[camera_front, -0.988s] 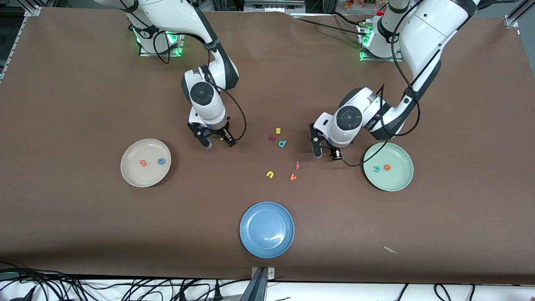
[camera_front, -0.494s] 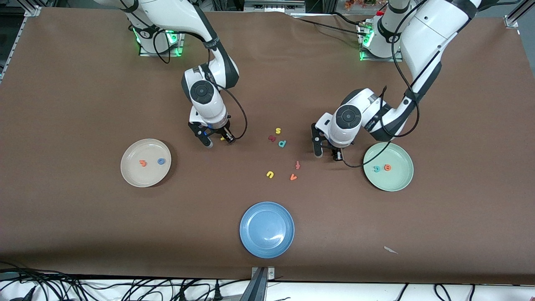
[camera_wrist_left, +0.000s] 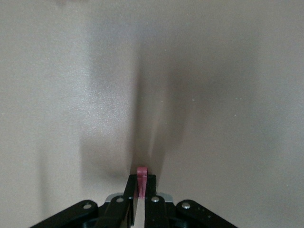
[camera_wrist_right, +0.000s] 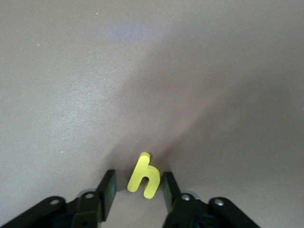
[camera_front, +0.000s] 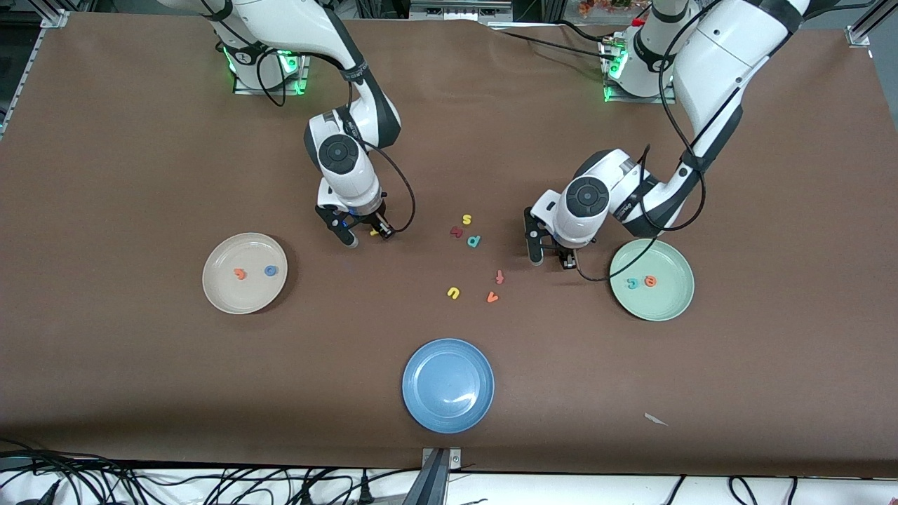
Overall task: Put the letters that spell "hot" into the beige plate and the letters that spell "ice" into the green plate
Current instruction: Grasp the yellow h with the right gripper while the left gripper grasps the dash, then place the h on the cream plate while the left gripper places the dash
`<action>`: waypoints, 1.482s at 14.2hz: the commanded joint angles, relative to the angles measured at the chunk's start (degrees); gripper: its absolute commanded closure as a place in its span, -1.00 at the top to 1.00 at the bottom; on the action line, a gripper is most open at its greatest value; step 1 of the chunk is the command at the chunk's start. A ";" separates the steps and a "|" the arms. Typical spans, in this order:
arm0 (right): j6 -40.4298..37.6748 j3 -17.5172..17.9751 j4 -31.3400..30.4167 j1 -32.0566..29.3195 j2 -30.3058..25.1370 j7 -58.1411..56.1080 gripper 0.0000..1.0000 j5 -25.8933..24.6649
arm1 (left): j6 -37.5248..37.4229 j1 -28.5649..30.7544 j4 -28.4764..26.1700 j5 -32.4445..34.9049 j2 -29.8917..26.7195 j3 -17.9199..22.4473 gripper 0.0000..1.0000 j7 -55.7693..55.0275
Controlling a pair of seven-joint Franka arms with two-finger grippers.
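Observation:
In the left wrist view my left gripper point(camera_wrist_left: 141, 183) is shut on the dark red i point(camera_wrist_left: 141, 173), held edge-on low over the table. It sits beside the green plate point(camera_front: 666, 305), which holds the teal c point(camera_front: 632, 283) and orange e point(camera_front: 651, 281). My right gripper point(camera_wrist_right: 138, 180) is open around the yellow h point(camera_wrist_right: 144, 175); neither finger touches it and a gap shows at each. The h point(camera_front: 374, 232) lies on the table between the right gripper point(camera_front: 366, 238) fingers. The beige plate point(camera_front: 224, 294) holds the orange t point(camera_front: 240, 273) and blue o point(camera_front: 271, 270). The left gripper point(camera_front: 552, 261) hides the i from the front.
Between the arms lie a yellow s point(camera_front: 466, 219), a dark red curved letter point(camera_front: 456, 231), a teal p point(camera_front: 474, 240), an orange-red f point(camera_front: 499, 276) and v point(camera_front: 492, 297), and a yellow u point(camera_front: 453, 292). A blue plate point(camera_front: 435, 365) sits nearest the front camera.
Both grippers' jaws have narrowed while the arms hardly moved. The left one has closed onto the dark red i; the right one has drawn in around the yellow h.

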 commanded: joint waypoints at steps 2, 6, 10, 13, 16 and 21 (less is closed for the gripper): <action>0.78 0.04 -1.52 0.05 -0.57 -1.91 -0.16 0.97 | -1.72 0.75 0.19 1.23 -2.54 -0.46 -1.00 0.50; 0.78 -0.04 -1.52 0.05 -0.48 -1.92 -0.22 0.97 | -11.22 3.54 3.88 -2.45 -6.59 -0.55 -1.00 0.76; 0.78 -0.04 -1.52 0.05 -0.48 -1.83 -0.31 0.97 | -12.37 12.76 3.71 -2.73 -6.96 -0.72 -1.00 5.32; 0.78 -0.04 -1.43 0.05 -0.48 -1.74 -0.40 0.97 | -11.67 15.25 2.05 -2.73 -5.82 -0.72 -1.00 6.30; 0.78 -0.04 -1.43 0.05 -0.48 -1.74 -0.60 0.97 | -8.51 17.62 -0.77 -2.64 -4.84 -1.34 -1.00 7.62; -0.09 -0.04 -0.47 0.05 -1.18 -2.96 -0.78 0.71 | -6.30 17.80 -0.69 -1.76 -3.43 -1.34 0.14 7.97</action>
